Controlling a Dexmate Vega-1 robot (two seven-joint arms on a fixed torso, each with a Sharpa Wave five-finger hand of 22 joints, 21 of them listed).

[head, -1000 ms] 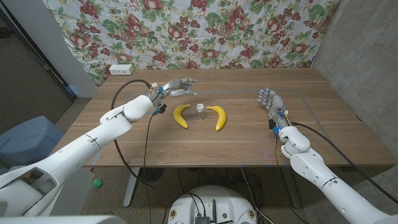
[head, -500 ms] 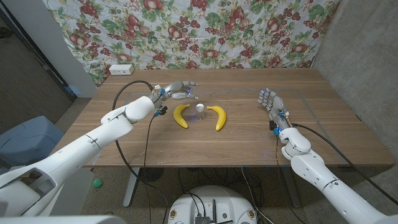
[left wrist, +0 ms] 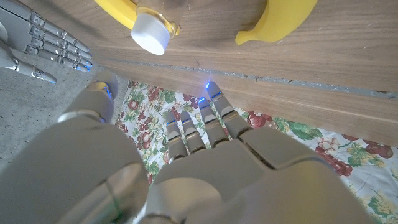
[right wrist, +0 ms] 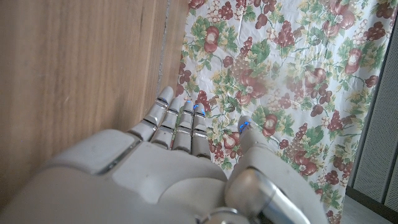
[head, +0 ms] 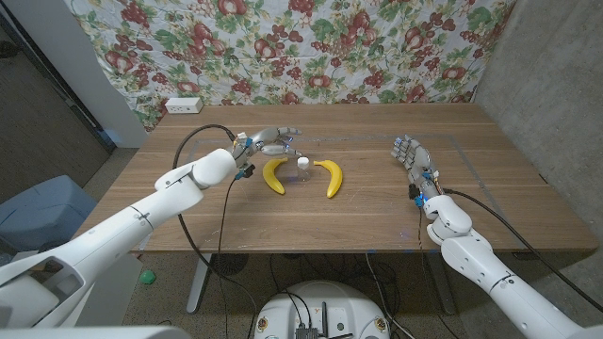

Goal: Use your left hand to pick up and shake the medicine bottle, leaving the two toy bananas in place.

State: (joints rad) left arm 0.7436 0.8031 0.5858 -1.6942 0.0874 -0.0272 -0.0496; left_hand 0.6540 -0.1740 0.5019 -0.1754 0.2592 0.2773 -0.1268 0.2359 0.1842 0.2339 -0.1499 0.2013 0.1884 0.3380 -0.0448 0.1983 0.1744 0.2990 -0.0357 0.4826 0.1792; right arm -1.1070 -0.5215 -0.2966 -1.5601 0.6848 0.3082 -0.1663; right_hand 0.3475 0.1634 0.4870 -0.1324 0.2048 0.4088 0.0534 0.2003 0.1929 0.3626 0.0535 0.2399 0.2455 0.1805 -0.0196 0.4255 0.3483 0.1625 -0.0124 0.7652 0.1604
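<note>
Your left robot hand (head: 271, 139) hovers just behind the medicine bottle (head: 302, 168), fingers apart, grasping nothing. The bottle stands on the bench (head: 377, 202) between two toy bananas (head: 273, 175), which the wrist view cuts off. Your right robot hand (head: 412, 153) waits released, well apart.

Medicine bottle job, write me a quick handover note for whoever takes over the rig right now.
Left hand: holds nothing, fingers apart, raised over the table just behind the left yellow toy banana, near the bottle but not touching it.
Right hand: holds nothing, fingers extended, waiting on the table's right side.
Small clear medicine bottle with a white cap: stands upright on the wooden table between the two bananas; the right yellow toy banana lies on its other side.
Done: the approach only.
Left: grip the bottle with the left hand, lift, shake, without nudging either banana.
</note>
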